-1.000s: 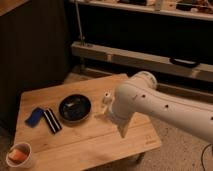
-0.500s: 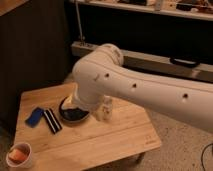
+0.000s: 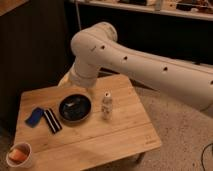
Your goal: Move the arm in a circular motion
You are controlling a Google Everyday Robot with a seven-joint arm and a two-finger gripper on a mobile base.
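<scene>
1. Camera view: the arm [image 3: 135, 62] reaches in from the right, its elbow high over the far edge of the wooden table [image 3: 125, 145].
2. The gripper [image 3: 65, 80] hangs near that far edge, beyond the black bowl [image 3: 75, 107]. It is wide open.
3. A small bottle [image 3: 106, 105] stands upright just beside the bowl.

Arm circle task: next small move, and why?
Probably arc the thick white tubular arm sideways at its present height: its pale beige gripper hangs by the wooden table, close to the dark round bowl and upright small white bottle.
</scene>
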